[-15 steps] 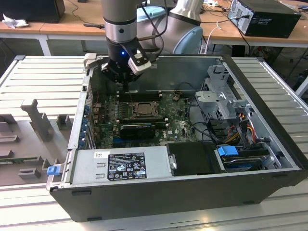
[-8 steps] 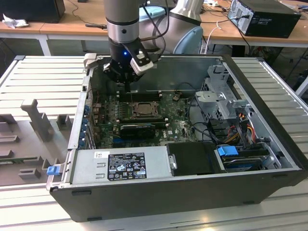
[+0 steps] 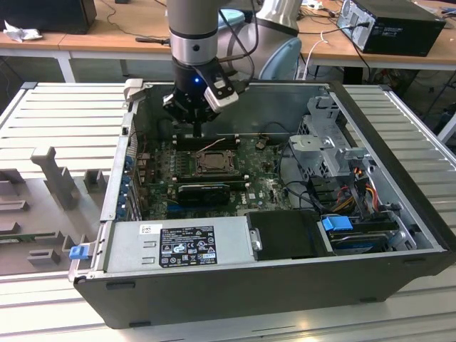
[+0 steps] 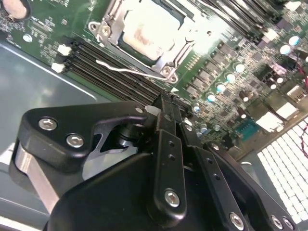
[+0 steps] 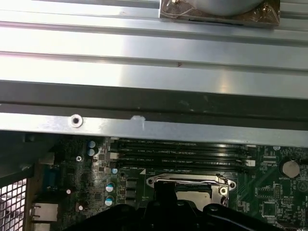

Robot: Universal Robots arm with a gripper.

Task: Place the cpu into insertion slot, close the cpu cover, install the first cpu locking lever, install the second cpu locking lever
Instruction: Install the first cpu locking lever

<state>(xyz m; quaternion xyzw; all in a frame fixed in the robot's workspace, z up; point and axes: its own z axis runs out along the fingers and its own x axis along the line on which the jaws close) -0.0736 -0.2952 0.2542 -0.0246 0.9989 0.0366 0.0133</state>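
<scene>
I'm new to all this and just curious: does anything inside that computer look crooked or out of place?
One thing, in the second wrist view: a thin silvery lever beside the cpu cover juts out over the black memory slots, apparently unlatched.

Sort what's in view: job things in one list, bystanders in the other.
Job: gripper, cpu, insertion slot, cpu cover, locking lever.
Lying about: memory slots, power supply, drive cage, grey fixtures beside the case.
</scene>
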